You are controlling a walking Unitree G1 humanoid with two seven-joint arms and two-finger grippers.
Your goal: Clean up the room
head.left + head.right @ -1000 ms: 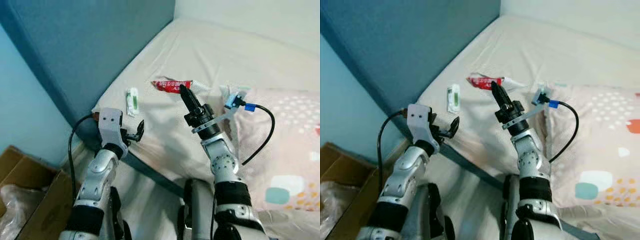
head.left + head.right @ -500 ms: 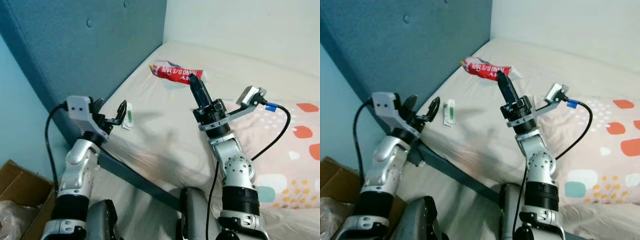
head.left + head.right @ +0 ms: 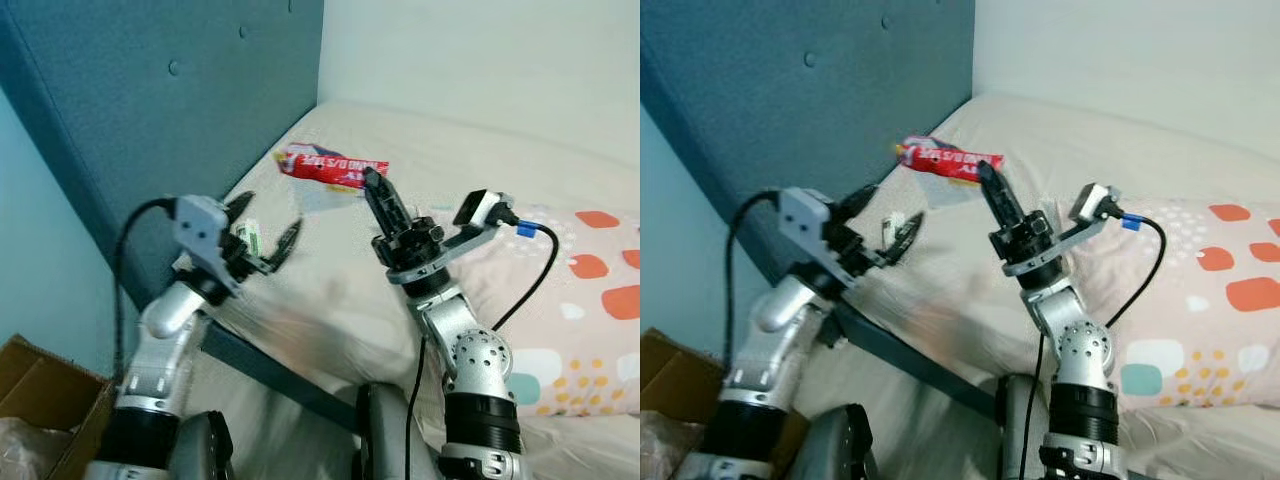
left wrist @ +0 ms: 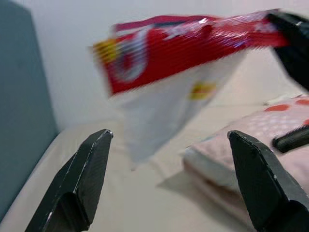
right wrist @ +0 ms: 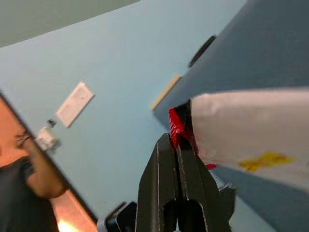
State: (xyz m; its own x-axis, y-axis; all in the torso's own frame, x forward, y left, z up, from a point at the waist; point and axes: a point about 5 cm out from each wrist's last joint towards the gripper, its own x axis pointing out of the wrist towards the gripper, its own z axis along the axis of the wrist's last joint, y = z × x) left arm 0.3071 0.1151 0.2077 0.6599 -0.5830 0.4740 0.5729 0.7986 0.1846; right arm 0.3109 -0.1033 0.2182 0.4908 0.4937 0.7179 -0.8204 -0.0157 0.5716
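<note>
A red and white tape wrapper [image 3: 330, 165] hangs above the beige bed [image 3: 470, 150], near the headboard. My right gripper [image 3: 372, 180] is shut on one end of it. In the right wrist view the closed fingers [image 5: 176, 159] pinch the wrapper's [image 5: 241, 140] red edge. My left gripper [image 3: 265, 232] is open, its fingers spread over the bed's near corner around a small white and green packet [image 3: 892, 222]. The left wrist view looks between the open fingers [image 4: 91, 164] at the hanging wrapper [image 4: 169, 48].
A blue padded headboard [image 3: 150, 100] runs along the left of the bed. A pillow [image 3: 590, 320] with coloured patches lies to the right. A cardboard box [image 3: 40, 390] stands on the floor at lower left. A white wall [image 3: 480, 50] is behind the bed.
The camera has shifted. My right gripper has raised the red wrapper off the bed. My left arm has come up and forward, its open fingers now over the small packet.
</note>
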